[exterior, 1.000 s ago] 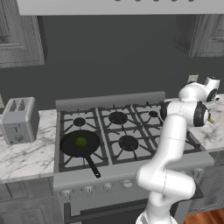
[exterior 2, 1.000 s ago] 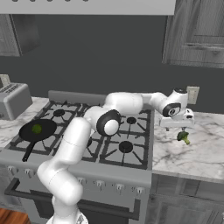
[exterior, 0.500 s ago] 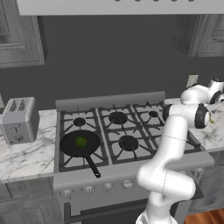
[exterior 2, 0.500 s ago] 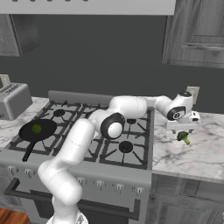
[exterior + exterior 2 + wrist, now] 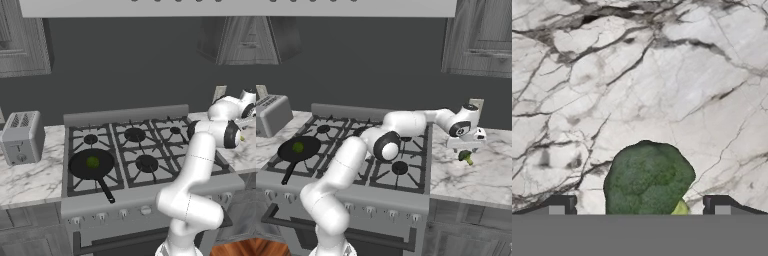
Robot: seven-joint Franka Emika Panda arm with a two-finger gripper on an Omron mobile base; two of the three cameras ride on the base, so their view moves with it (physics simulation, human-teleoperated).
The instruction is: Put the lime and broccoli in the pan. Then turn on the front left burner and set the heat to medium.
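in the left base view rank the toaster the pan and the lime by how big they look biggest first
1. Pan, counting its handle, though the toaster looks close to it; that order is unsure.
2. Toaster.
3. Lime, clearly smallest, sitting inside the pan.

A glossy white, rounded-segment robot arm [image 5: 346, 165] with dark circular joint caps and small dark fingertips [image 5: 561, 204].

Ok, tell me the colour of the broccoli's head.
Dark green and bumpy, clearest in the hand view: the broccoli lies on white marble counter.
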